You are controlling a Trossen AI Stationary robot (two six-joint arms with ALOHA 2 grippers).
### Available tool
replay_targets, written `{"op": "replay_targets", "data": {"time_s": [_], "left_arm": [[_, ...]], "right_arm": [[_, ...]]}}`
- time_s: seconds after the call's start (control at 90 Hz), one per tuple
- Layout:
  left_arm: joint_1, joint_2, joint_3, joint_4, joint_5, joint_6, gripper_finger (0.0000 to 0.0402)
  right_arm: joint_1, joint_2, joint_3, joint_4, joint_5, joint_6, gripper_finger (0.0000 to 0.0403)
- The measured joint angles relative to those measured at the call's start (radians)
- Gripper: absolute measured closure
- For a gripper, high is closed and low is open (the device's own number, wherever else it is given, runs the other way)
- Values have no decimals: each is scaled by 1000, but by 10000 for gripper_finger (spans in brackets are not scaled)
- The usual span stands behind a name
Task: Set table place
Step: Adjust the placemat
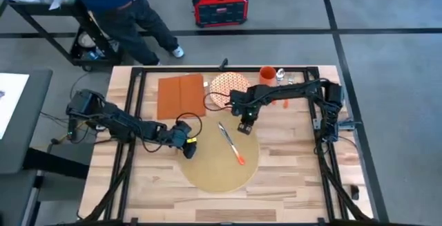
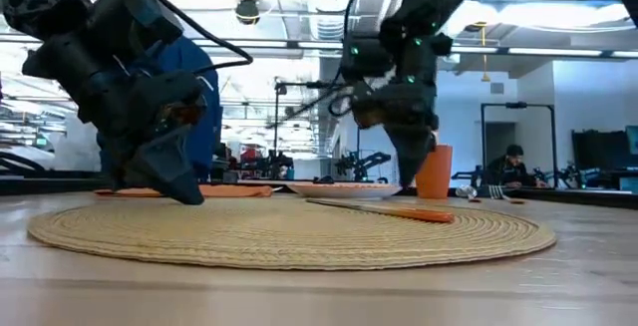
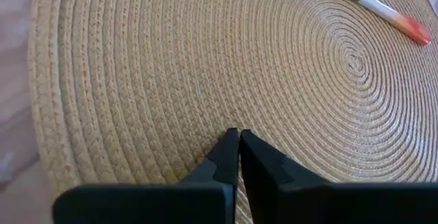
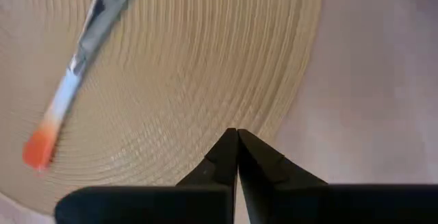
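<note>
The place, a round tan woven placemat [image 1: 219, 162], lies flat on the wooden table [image 1: 290, 177]. A utensil with an orange handle end [image 1: 231, 143] lies on the mat's far half. My left gripper [image 1: 188, 148] is shut, its tips down at the mat's left part [image 3: 237, 133]. My right gripper [image 1: 245, 126] is shut and stands a little above the mat's far right rim [image 4: 237, 133], beside the utensil [image 4: 68, 94]; it seems to touch nothing. My left gripper has its shut fingertips [image 2: 189, 196] down on the placemat's top [image 3: 205, 114], just inside its left rim. The fingers slant down from the table's left. The mat lies flat under them.
Behind the mat, at the table's far edge, lie a rust-orange napkin [image 1: 181, 96], an orange-and-white patterned plate [image 1: 226, 88] and an orange cup [image 1: 268, 74]. Black frame rails [image 1: 135, 115] run along the table's sides. A person [image 1: 117, 5] stands beyond the far left corner.
</note>
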Motion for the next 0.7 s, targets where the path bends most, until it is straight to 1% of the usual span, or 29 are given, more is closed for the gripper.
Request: {"op": "replay_targets", "data": {"time_s": [0.211,0.289,0.367,0.7], "left_arm": [[1,0,-1,-2,1,-95,401],[1,0,-1,-2,1,-107,401],[1,0,-2,-2,1,-107,401],[16,0,-2,-7,5,-95,401]], "right_arm": [[-2,-3,-102,23,-16,-17,403],[10,-12,-146,48,-38,5,403],[32,-15,-178,77,-34,30,403],[121,-34,-202,74,-70,131,403]]}}
